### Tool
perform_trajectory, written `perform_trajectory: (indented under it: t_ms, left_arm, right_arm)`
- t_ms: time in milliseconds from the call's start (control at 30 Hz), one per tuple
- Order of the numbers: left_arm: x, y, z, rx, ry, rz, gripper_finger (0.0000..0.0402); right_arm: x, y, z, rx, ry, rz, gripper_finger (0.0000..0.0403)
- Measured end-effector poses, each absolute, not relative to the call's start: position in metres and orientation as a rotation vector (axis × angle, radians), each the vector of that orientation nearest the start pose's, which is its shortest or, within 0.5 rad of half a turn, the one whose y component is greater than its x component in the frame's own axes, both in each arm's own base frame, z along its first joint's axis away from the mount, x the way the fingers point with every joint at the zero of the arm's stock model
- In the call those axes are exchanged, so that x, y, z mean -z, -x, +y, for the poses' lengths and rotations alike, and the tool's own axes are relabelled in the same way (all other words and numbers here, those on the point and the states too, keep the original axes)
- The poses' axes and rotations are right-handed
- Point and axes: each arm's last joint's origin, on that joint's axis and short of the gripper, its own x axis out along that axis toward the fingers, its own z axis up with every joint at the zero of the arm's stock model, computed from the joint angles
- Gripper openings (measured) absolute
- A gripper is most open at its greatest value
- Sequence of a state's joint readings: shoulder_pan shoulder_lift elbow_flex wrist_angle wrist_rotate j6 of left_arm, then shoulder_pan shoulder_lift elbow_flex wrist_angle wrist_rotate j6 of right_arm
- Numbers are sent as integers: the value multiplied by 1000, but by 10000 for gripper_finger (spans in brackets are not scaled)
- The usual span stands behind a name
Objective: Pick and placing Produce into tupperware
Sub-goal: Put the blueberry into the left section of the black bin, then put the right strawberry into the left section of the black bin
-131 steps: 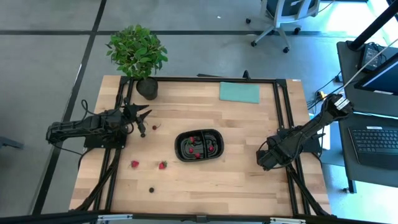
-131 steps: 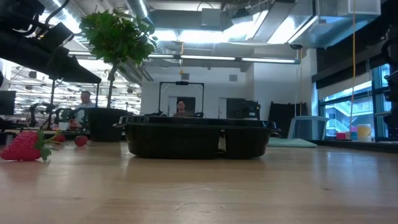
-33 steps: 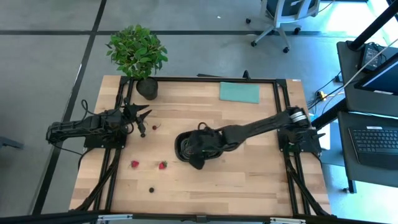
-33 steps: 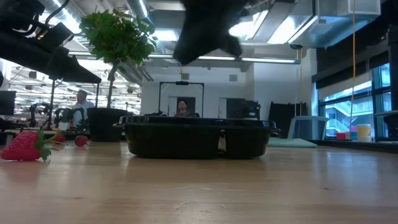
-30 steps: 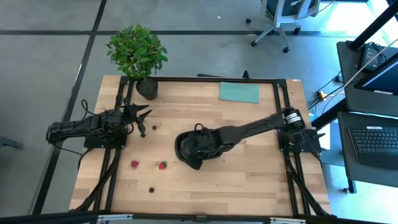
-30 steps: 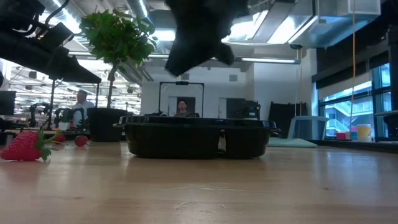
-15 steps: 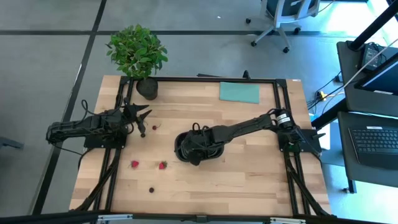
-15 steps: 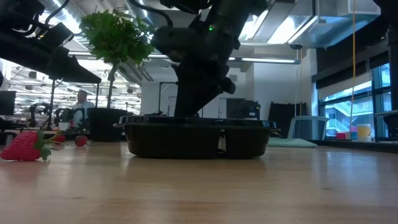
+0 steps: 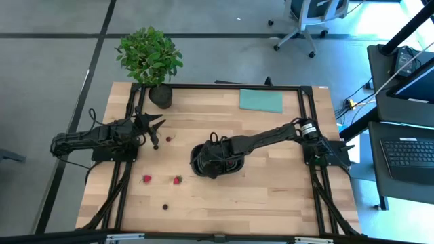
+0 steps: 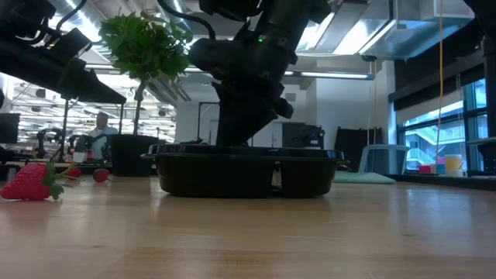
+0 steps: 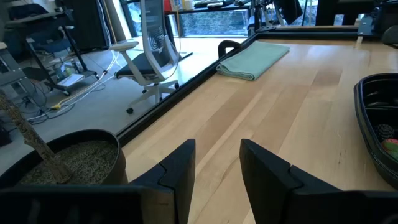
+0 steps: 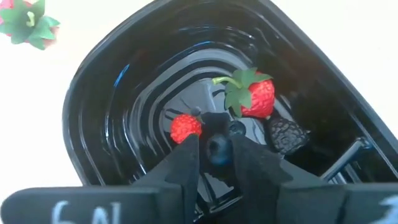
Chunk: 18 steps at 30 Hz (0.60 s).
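Observation:
The black tupperware [image 9: 239, 152] sits mid-table, its wall [image 10: 248, 174] facing the low view. My right gripper [image 9: 207, 168] reaches down into its left compartment [image 12: 106, 106], shut on a dark round berry [image 12: 217, 148]. A strawberry [image 12: 258, 96], a small red berry [image 12: 185, 127], a blackberry [image 12: 286, 137] and another dark berry [image 12: 237, 129] lie on the compartment floor. Two strawberries [image 9: 146, 179] [image 9: 177, 180] and a dark berry [image 9: 165, 206] lie on the table left of the tray. My left gripper [image 9: 157, 132] waits open near the left edge. My right gripper pinches the dark round berry [image 12: 217, 148] between its two fingertips [image 12: 189, 155], coming from above and slanting down into the tray's left compartment. The berry sits low over the compartment floor; whether it touches the floor I cannot tell.
A potted plant [image 9: 149, 57] stands at the far left corner and a teal cloth [image 9: 260, 100] lies by the far edge. A small berry [image 9: 169, 138] lies in front of the left gripper. Bare wood spreads right of and nearer than the tray.
My right gripper has moved down from above the tray into its left compartment, shifting slightly toward the table's left and far side. In the low view its fingers have sunk behind the tray wall. The left arm has kept still.

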<state>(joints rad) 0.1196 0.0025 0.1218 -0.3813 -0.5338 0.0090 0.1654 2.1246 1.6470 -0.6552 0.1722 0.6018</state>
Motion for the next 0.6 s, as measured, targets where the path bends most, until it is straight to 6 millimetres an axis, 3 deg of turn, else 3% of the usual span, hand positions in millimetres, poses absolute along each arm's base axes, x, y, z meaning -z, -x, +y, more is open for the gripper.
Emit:
perform_trajectory:
  t_ms: [367,600]
  left_arm:
    - [-169,-79,24,-648,-64,265,120]
    - [-169,-79,24,-648,-64,264,120]
  right_arm:
    - [-188,-438,68,342,-344,1079,189]
    - [-253,-440,71,337,-343,994,199]
